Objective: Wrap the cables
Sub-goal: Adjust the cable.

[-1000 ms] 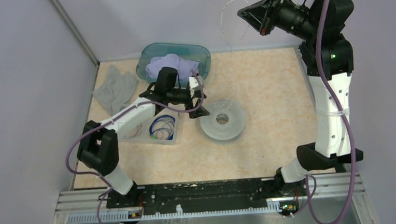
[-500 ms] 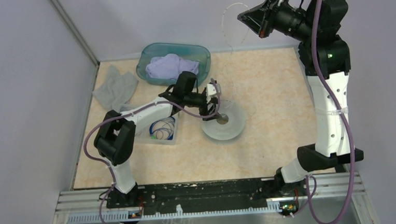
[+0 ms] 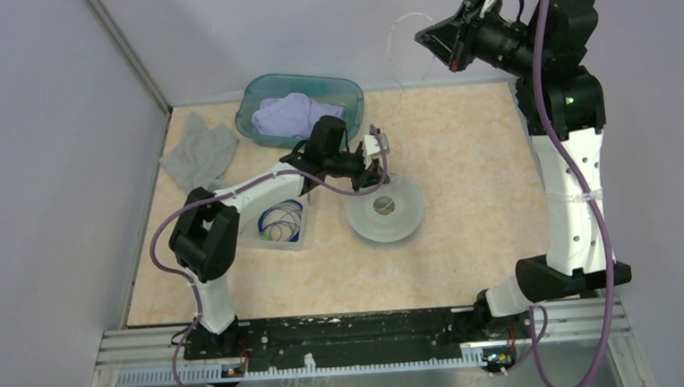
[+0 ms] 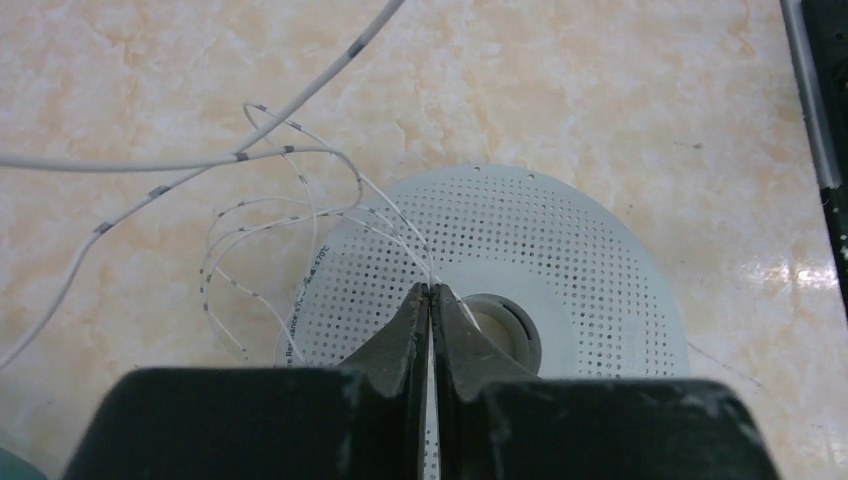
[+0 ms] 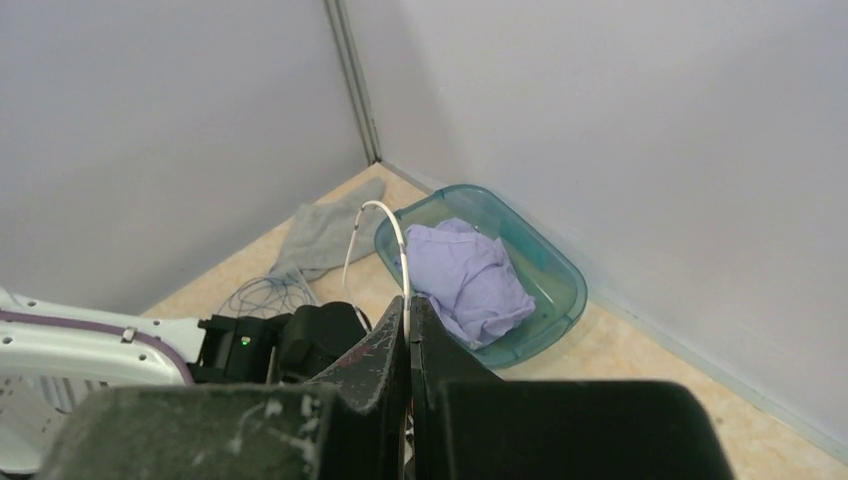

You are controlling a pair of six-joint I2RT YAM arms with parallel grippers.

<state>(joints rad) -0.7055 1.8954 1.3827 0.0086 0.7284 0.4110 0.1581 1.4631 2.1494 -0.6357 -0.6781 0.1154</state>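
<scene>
The white cable is very thin, light and springy; it will hold a curve of its own, sagging and springing into loose loops wherever it is slack, and by the look of it a hard tug could kink it. Part of it lies in tangled coils on the tabletop at the edge of the spool; the rest climbs to the right gripper, held high over the far side, whose jaws are clenched on it with a short arc standing free above the tips. The left gripper sits low over the spool; its jaws are pressed together with the fine strands running into their tips, so it seems to be pinching the cable there, just short of the hub.

Best hold is a firm pinch on a single strand, close to where it must lie on the spool, with the far end kept taut so that the loops cannot snag; the smooth sheath may slip through a loose grip.

The blue cables lie coiled in a clear tray beside the left arm, untouched.
</scene>
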